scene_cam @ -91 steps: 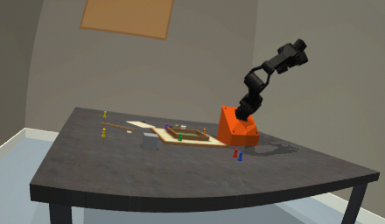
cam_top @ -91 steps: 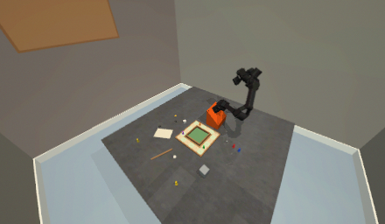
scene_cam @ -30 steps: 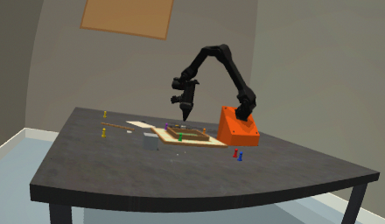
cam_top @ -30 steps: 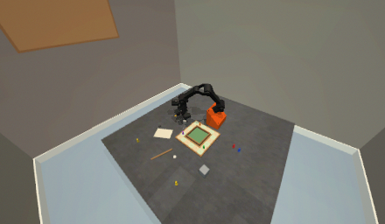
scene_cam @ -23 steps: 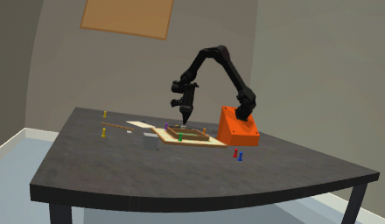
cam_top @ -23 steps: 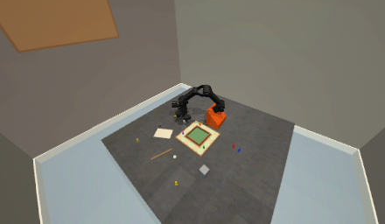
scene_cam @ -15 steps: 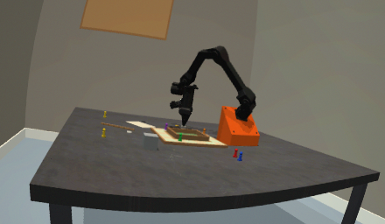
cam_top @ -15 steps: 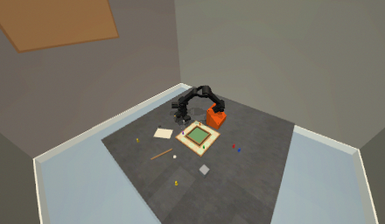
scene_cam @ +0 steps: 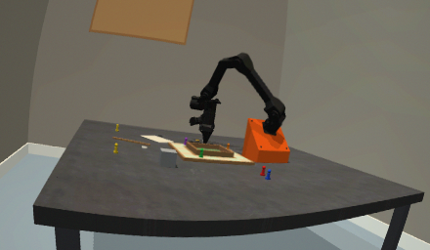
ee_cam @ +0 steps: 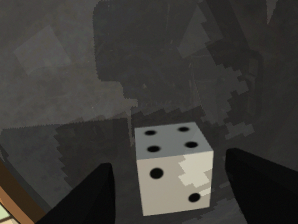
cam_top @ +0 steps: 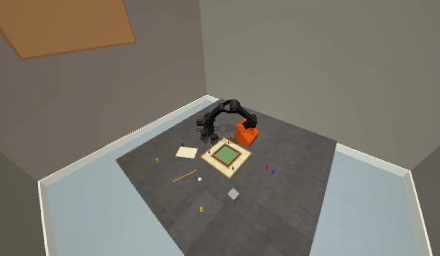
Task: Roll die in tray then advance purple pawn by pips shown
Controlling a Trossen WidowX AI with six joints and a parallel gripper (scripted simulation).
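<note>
The white die (ee_cam: 175, 167) lies on the dark table outside the board, with four pips on its top and two on the side facing the wrist camera. My gripper (ee_cam: 170, 165) (scene_cam: 205, 142) is open, its fingers low on either side of the die with a gap at each side. The arm hides the die in the top and exterior views. The purple pawn (cam_top: 209, 152) (scene_cam: 186, 141) stands on the board (cam_top: 237, 163) (scene_cam: 239, 159) near its left corner. The wooden tray (cam_top: 228, 165) (scene_cam: 220, 152) with a green floor sits in the board's middle.
A green pawn (cam_top: 233, 168) (scene_cam: 201, 153) and an orange pawn (cam_top: 228, 142) (scene_cam: 228, 146) stand on the board. Off it are a cream sheet (cam_top: 186, 152), a stick (cam_top: 185, 176), a grey block (cam_top: 233, 194), a red pawn (cam_top: 267, 167), a blue pawn (cam_top: 273, 171) and yellow pawns.
</note>
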